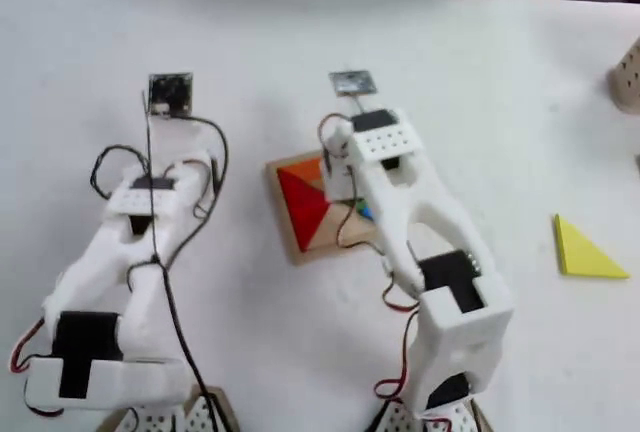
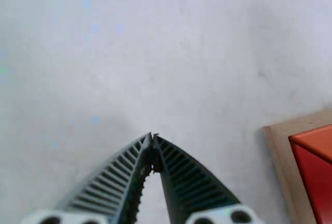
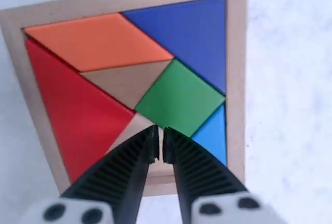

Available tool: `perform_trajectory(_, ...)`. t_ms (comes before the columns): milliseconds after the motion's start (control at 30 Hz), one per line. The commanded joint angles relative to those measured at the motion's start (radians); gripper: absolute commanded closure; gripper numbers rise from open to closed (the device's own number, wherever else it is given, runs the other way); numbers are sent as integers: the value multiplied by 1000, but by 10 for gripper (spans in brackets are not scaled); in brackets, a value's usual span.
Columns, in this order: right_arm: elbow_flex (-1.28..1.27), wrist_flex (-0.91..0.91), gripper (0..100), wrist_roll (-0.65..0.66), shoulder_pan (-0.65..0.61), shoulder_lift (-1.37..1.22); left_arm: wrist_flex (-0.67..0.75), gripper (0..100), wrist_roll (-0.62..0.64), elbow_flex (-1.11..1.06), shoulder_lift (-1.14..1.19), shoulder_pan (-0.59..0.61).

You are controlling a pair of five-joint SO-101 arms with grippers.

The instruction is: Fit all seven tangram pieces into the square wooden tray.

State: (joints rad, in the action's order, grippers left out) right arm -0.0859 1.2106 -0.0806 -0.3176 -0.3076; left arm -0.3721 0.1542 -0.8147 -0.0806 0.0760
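The square wooden tray lies under my right gripper, which is shut and empty, its tips just above the tray's near part. Inside lie an orange parallelogram, a dark blue triangle, a red triangle, a green square and a small light blue triangle. A tan triangular patch shows between them. From above, the tray is half covered by the right arm. A yellow triangle lies apart on the table, far right. My left gripper is shut over bare table, beside the tray's corner.
The left arm stands left of the tray with its cable looping beside it. A pale perforated wooden object sits at the right edge. White table lies open between the tray and the yellow triangle.
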Motion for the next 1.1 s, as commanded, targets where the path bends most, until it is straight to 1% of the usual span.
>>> perform_trajectory(0,2,-19,981,8,61,71,35,977,-31,-28,-108,-22)
perform_trajectory(67,-3,-31,981,8,62,62,35,977,-31,-69,-162,-45)
perform_trajectory(200,-15,-38,981,8,19,51,35,973,-31,-143,-232,-93)
perform_trajectory(367,-46,-99,981,8,-41,10,35,973,-31,-152,-243,-90)
perform_trajectory(600,-44,-104,981,6,-111,-19,37,973,-31,-152,-243,-90)
perform_trajectory(867,-41,-97,981,6,-71,-8,37,973,-31,-152,-243,-88)
perform_trajectory(1067,-49,-68,981,14,-77,-7,37,973,-31,-152,-243,-88)
